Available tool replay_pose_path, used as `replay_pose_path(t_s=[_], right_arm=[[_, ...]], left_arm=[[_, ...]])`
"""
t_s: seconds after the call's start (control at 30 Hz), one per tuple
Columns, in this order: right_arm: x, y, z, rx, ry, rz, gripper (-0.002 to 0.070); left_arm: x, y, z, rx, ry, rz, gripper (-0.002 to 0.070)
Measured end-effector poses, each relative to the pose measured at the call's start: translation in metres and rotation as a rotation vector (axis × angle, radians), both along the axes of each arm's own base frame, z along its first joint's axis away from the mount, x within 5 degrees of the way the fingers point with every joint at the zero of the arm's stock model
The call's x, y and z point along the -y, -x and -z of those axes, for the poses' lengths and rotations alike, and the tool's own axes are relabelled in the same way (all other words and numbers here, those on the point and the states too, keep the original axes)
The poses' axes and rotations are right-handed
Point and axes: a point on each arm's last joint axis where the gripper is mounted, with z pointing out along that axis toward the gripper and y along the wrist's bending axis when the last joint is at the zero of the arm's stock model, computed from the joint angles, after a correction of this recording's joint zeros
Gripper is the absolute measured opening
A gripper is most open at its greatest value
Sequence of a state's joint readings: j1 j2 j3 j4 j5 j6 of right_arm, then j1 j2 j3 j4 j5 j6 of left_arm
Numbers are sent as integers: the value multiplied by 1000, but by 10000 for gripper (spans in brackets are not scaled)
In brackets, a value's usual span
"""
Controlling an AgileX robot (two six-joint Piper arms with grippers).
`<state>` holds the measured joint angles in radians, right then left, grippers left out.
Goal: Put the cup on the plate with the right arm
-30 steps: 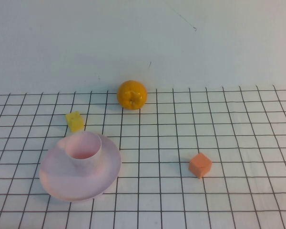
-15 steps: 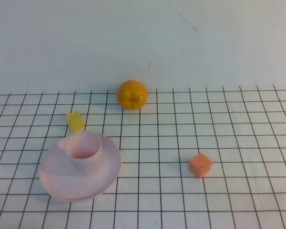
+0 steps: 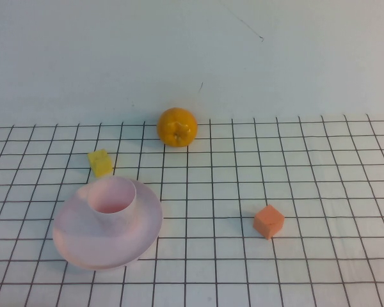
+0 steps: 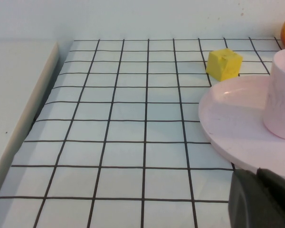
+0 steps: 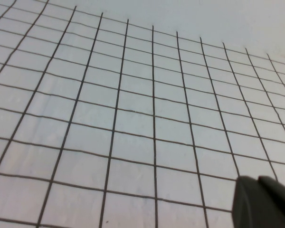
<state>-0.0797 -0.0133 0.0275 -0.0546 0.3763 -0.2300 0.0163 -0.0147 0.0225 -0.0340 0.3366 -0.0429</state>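
Sitting unmoved, cup [image 3: 112, 202] on plate [image 3: 83, 240]; both grippers unseen in high view

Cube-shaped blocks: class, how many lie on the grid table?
2. The small yellow cube lies just behind the round pale pink plastic plate; the orange cube sits apart, toward the right. No gripper is near them.

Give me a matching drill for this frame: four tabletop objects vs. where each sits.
Objects:
1. cup
2. orange fruit
3. yellow block
4. orange cube

Places:
A. alone on the grid, robot's right
B. just behind the plate
C. upright on the plate
D. farthest back, by the wall

Pairs: 1-C, 2-D, 3-B, 4-A.

Only a dark corner of each tool shows: left tool, right tool.
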Motion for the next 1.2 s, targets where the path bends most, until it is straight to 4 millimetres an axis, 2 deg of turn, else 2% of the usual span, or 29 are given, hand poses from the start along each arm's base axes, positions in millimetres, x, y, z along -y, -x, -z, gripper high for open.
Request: replay_pose_path(t_s=[0.77,1.0,1.2], right_arm=[[0,0,0,1,-14,3,-2],[0,0,0,23,-237,90,-2],[1,0,0,29,-282,115,-2]], left_arm=[[0,0,0,0,0,0,-3],[0,0,0,0,0,0,-2],[0,0,0,0,0,0,-2]])
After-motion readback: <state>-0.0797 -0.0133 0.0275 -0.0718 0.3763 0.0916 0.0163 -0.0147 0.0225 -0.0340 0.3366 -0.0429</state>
